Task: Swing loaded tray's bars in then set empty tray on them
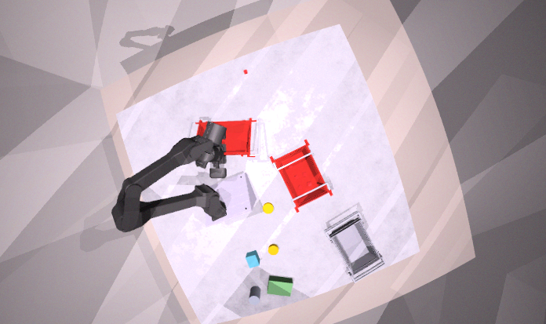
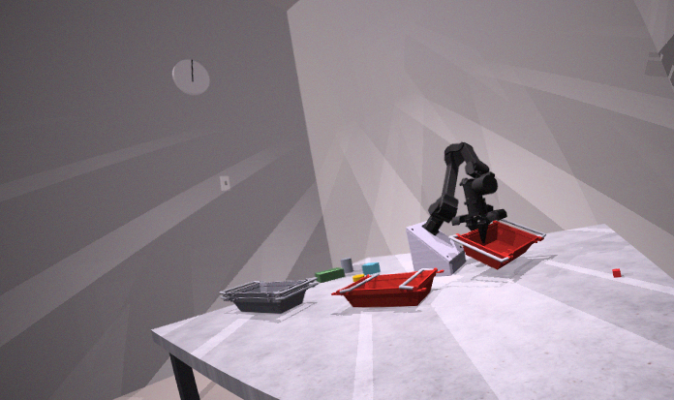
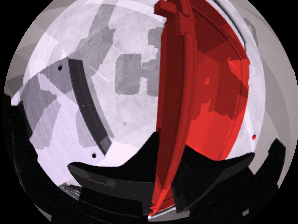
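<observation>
The loaded red tray (image 1: 323, 181) (image 2: 385, 298) stands on the table with small red blocks (image 1: 304, 173) inside. Its two white wire bars (image 1: 295, 162) (image 2: 416, 279) lie across its top, one near each end. The empty red tray (image 1: 238, 136) (image 2: 519, 241) (image 3: 215, 95) is off the table beside the robot base and looks tilted in the exterior view. Its wire bars are out over its ends. My gripper (image 2: 483, 233) (image 3: 160, 136) is shut on this tray's long side wall, one finger inside and one outside. In the top view the arm hides the fingertips and part of the tray.
A grey tray (image 1: 356, 245) (image 2: 270, 304) with wire bars stands beyond the loaded tray. The lilac robot base (image 1: 238, 197) (image 2: 428, 251) is near the held tray. Yellow discs (image 1: 268, 208), a cyan block (image 1: 252, 259), a green block (image 1: 279, 286), a grey cylinder (image 1: 254, 295) and a red cube (image 1: 245, 71) lie around.
</observation>
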Robot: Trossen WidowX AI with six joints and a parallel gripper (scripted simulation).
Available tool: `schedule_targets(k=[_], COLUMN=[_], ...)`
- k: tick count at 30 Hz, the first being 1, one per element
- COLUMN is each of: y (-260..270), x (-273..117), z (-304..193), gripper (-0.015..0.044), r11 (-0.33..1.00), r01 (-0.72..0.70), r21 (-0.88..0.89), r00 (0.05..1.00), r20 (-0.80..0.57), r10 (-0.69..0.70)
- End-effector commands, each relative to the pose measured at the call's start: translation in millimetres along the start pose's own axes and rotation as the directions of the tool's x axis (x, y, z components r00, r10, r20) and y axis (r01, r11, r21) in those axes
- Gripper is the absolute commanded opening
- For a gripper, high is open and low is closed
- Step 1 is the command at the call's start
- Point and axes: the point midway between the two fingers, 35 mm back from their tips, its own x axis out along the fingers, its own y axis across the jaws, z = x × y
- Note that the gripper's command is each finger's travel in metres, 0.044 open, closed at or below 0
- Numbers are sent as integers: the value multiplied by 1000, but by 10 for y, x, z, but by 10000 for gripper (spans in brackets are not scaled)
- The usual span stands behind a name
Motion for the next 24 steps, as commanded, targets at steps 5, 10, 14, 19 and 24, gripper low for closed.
schedule_targets(k=[5, 10, 14, 19, 24], y=[-207, -364, -485, -628, -764], x=[-192, -346, -469, -624, -777], z=[-5, -14, -20, -26, -30], gripper=[0, 0, 0, 0, 0], r11=[1000, 1000, 1000, 1000, 1000], r01=[15, 14, 14, 14, 15], r21=[-11, -12, -13, -14, -14], r00=[1000, 1000, 1000, 1000, 1000], r20=[-3, -4, -5, -5, -5], r10=[-15, -14, -14, -14, -15])
